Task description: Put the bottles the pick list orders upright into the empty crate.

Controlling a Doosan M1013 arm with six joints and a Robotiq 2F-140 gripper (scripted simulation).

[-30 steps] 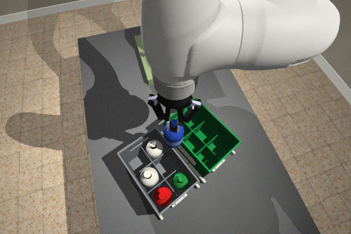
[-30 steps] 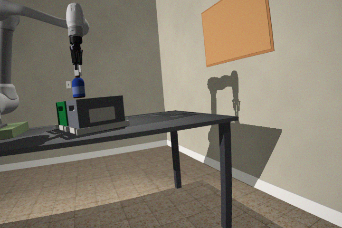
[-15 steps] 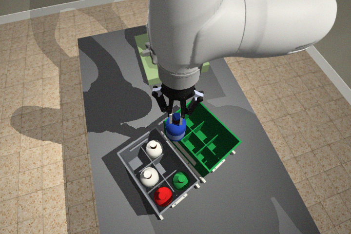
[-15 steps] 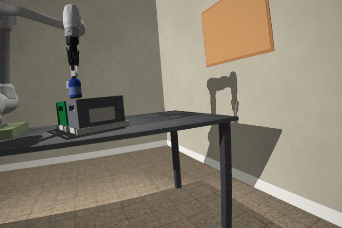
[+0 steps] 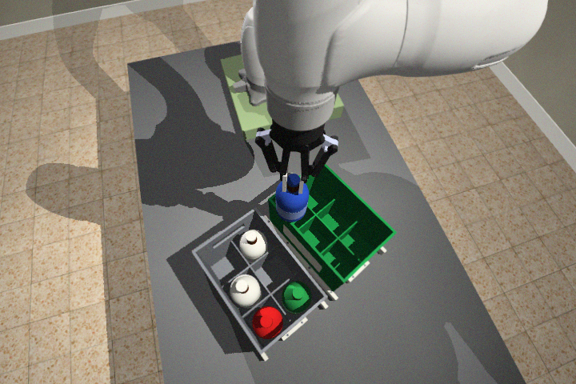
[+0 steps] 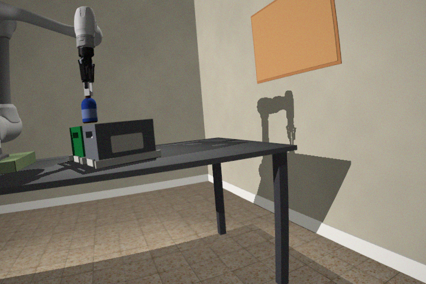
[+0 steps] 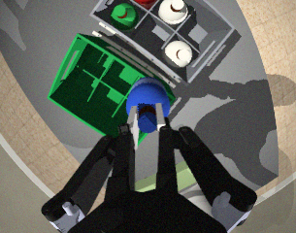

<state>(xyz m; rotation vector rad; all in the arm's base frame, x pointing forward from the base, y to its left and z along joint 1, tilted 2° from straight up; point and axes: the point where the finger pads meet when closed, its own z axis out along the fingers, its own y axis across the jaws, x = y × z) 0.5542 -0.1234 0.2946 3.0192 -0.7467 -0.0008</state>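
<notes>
Top view: "Where was the blue bottle?" one asked.

"Near the frame's middle, above the green crate's left corner," the other answered. "The jaws [image 5: 293, 181] [image 6: 88, 89] were grasping the blue bottle [image 5: 291, 203] [image 6: 89, 110] [image 7: 148, 94] by its neck."

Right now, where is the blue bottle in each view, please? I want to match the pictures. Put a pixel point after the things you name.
Top: the blue bottle [image 5: 291, 201] [image 6: 89, 112] [image 7: 148, 94] is near the centre.
Exterior: left part, above the crates.
Wrist: near the centre, in front of the gripper [image 5: 293, 183] [image 6: 88, 90] [image 7: 147, 113].
Shared landmark: the green crate [image 5: 369, 214] [image 6: 76, 144] [image 7: 60, 99], seen in all three views.
</notes>
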